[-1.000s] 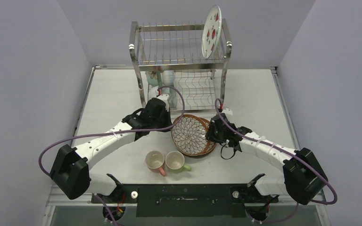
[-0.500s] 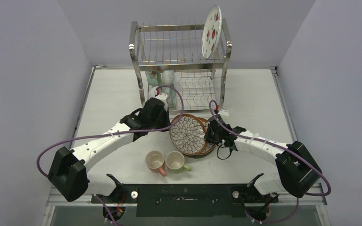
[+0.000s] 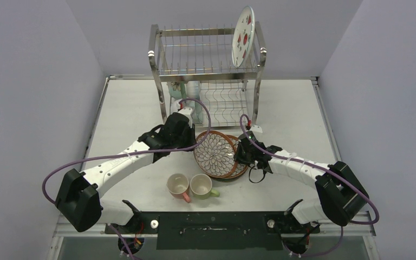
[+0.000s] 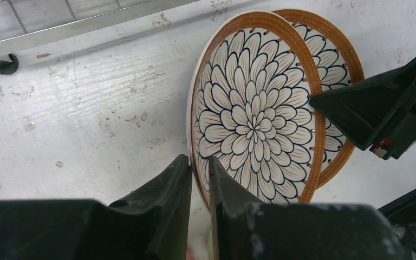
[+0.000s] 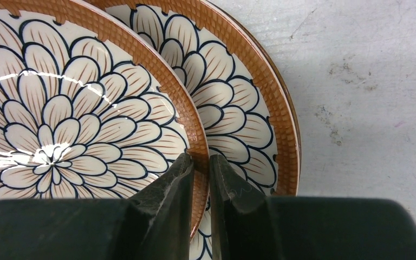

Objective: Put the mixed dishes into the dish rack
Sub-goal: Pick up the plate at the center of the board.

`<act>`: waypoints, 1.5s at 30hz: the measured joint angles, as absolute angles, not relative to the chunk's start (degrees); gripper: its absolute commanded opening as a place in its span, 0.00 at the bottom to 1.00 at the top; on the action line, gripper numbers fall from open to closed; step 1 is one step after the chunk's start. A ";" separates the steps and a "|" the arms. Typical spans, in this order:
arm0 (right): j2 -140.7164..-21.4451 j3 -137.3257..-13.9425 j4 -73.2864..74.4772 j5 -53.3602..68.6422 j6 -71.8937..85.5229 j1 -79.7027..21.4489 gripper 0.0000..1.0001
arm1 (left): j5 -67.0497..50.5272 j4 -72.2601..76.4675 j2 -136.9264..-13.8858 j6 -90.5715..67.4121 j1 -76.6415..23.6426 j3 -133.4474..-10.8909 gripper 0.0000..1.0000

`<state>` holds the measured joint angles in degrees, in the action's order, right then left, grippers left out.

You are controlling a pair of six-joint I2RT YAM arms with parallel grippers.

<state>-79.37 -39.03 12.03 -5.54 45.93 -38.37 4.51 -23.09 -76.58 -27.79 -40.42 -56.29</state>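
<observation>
Scuffed white table, grey walls all round, and both arms meet at the petal plates. The left gripper has its fingers opening off the top plate, the rim still between its fingertips. The right gripper is pinched on the same plate's brown rim from the opposite side. So the plate sits tilted between the two tools, over the lower plate, which peeks out on the right gripper's side.

The rack stands ahead of both grippers, with a strawberry plate upright in its top tier. The pink mug and green mug wait back behind the wrists.

Handling call: this looks like glazed ceramic, so stiff, slick, weighty for a thin pinch, and likely to chip if dropped. The rim is the only hold. Bite deep past the brown band and carry the plate on edge for the slots.

Writing? None I can read. A small white tag by the right wrist is too tiny to make out.
</observation>
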 measured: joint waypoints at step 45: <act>-79.40 -39.00 9.80 -5.58 45.74 -38.68 0.00 | 0.67 -22.96 -82.41 -31.40 -37.63 -53.95 0.48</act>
<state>-79.40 -39.00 9.80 -5.58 45.74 -38.68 0.67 -22.96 -82.41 -31.40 -37.63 -53.95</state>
